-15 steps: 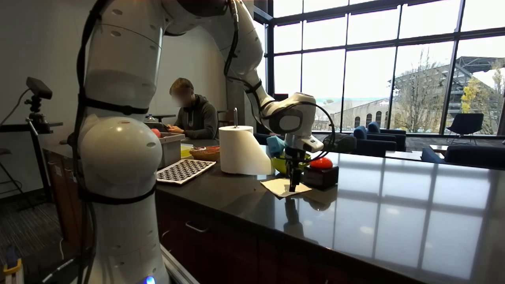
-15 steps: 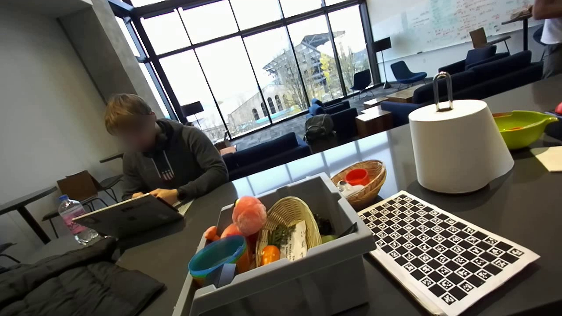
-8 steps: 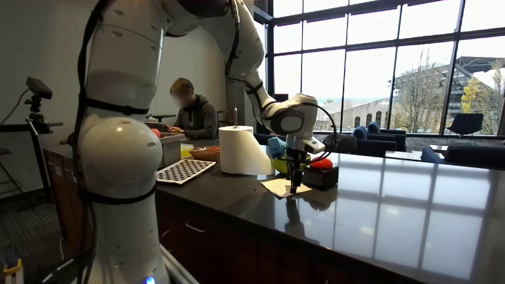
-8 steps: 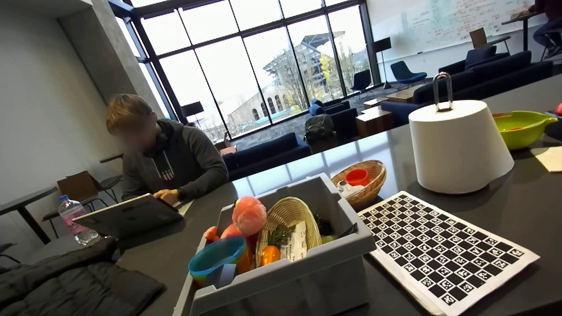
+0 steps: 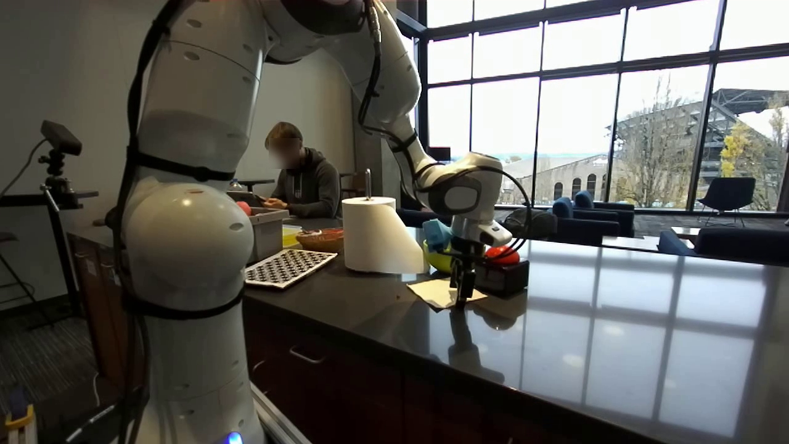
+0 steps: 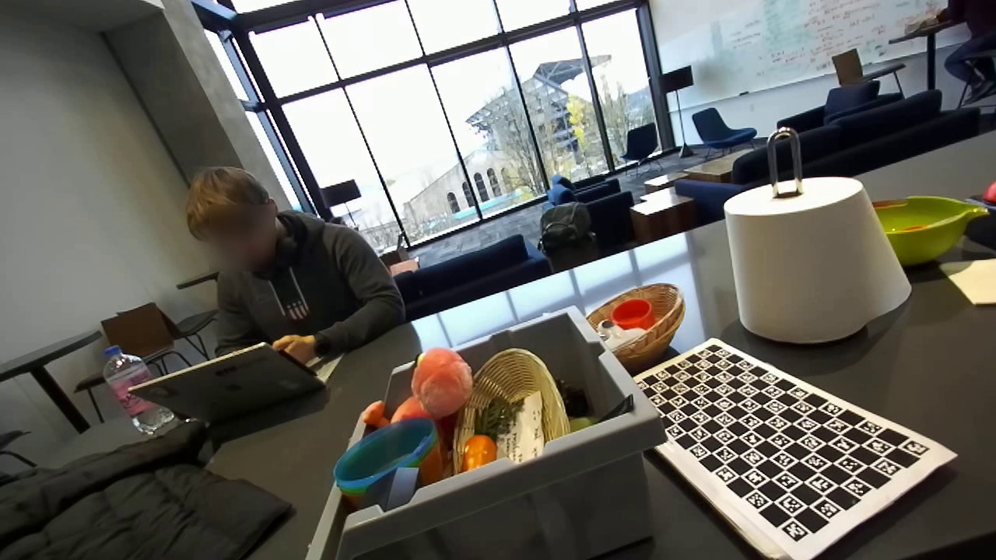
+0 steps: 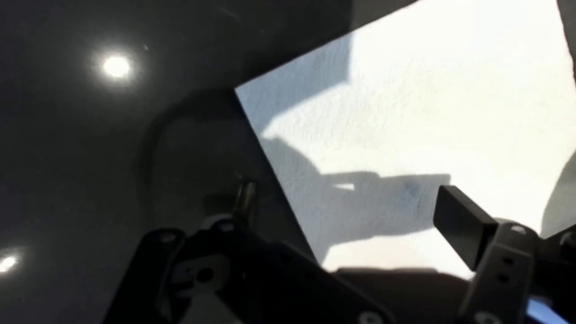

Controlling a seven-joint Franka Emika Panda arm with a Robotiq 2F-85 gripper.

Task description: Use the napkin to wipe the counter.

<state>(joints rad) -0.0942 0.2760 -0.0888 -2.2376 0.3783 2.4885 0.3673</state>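
Observation:
The napkin [image 5: 434, 293] is a pale cream square lying flat on the dark glossy counter [image 5: 370, 311]. A corner of it shows at the right edge of an exterior view [image 6: 976, 280], and it fills much of the wrist view [image 7: 450, 103]. My gripper [image 5: 461, 302] points down at the napkin's near edge, with its fingertips low over the counter. In the wrist view my gripper [image 7: 351, 204] is open and empty. One finger is past the napkin's edge over bare counter; the other is over the napkin. I cannot tell whether the fingertips touch anything.
A black box [image 5: 505, 279] with a red dome [image 5: 502, 254] stands just beside the gripper. A green bowl [image 6: 922, 233] holding a light blue item [image 5: 436, 235] is behind the napkin. A white tapered object [image 6: 809, 264], checkered board [image 6: 786, 443] and grey bin [image 6: 545, 490] stand nearby.
In an exterior view the arm and gripper have moved slightly right and down, to the napkin's near edge. The napkin has not moved.

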